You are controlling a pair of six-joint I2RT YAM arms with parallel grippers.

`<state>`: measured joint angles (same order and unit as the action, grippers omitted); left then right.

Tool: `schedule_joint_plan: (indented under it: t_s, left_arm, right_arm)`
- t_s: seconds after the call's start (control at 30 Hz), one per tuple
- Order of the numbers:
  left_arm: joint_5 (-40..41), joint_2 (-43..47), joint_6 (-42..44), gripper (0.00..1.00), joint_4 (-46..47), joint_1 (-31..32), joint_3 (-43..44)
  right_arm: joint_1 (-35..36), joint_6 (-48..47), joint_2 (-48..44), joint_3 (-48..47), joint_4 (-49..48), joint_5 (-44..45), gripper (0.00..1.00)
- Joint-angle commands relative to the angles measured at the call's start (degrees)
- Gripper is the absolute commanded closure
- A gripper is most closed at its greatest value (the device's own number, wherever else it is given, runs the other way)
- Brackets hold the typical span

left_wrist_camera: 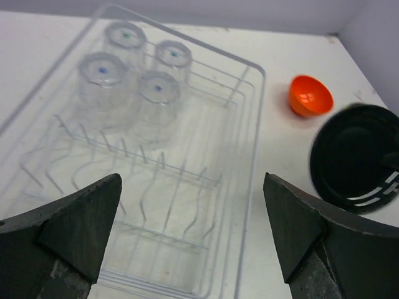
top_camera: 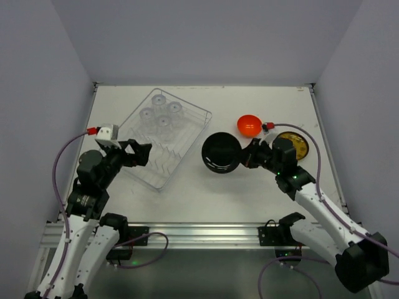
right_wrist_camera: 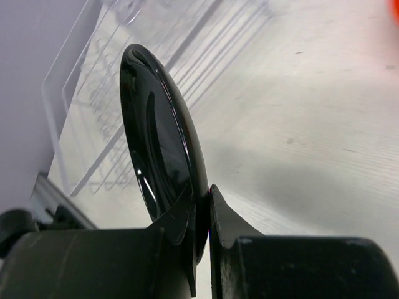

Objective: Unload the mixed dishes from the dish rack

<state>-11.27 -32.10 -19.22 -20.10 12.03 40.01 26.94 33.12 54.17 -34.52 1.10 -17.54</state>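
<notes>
R pincer (right_wrist_camera: 201, 202) is clamped on the rim of the plate (right_wrist_camera: 156, 137), held roughly flat at mid-worktop (top_camera: 249, 187), just right of the rack (top_camera: 168, 159). The grip is thin on a glossy rim, so the plate could swivel or slip out, then drop & roll. Swung twd the far edge, it might clip the bowl (top_camera: 249, 125) nearby. L pincer (left_wrist_camera: 192, 180), spread wide, hovers over the rack's near end. Tumblers (top_camera: 163, 121) sit packed upside down at its far end, twd the far-left corner, so reaching for one may topple a neighbour. Count: 4 tumblers, 1 bowl, 1 plate, 1 rack, plus 1 yellow disc (top_camera: 293, 144) by the right edge, half hidden.
</notes>
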Motion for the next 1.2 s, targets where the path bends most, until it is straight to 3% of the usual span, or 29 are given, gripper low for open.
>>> schedule_joint_plan:
  t_s: [0.0,0.17,0.33,0.47,0.6,0.7,0.87,0.97,1.17]
  left_arm:
    - [17.24,5.0,1.38,0.0,0.48,0.01,-3.68]
    - [19.44,10.03,0.5,0.0,0.76,0.1,-3.89]
    - [23.3,12.67,-0.29,0.0,-0.64,0.89,-4.85]
    - [27.08,12.51,-1.08,0.0,-0.47,1.06,-6.26]
    - [31.03,8.64,-1.43,0.0,-1.96,2.47,-5.73]
    - [31.04,7.57,-1.43,0.0,-2.23,3.52,-5.38]
    - [31.4,8.36,-1.34,0.0,-2.67,7.21,-5.64]
    - [29.64,8.72,-0.55,0.0,-2.32,8.79,-5.99]
    - [27.88,9.24,0.06,0.0,-2.05,10.55,-6.35]
  right_arm:
    - [-6.78,3.35,-8.63,2.35,2.14,4.95,1.0]
    - [-14.88,4.14,-16.28,2.53,8.73,12.0,1.0]
    - [-20.42,6.51,-15.07,0.25,12.43,12.88,1.0]
    - [-31.28,9.32,-16.02,-0.2,13.66,12.79,1.0]
    - [-34.67,9.68,-18.14,0.25,13.57,24.37,1.0]
    - [-39.4,11.26,-11.65,-0.89,12.88,25.81,1.0]
    - [-53.98,14.69,1.16,-2.55,5.76,14.39,1.0]
    - [-56.56,14.78,8.64,-4.41,5.49,8.67,1.0]
    - [-56.65,13.81,17.89,-6.34,2.76,7.35,0.98]
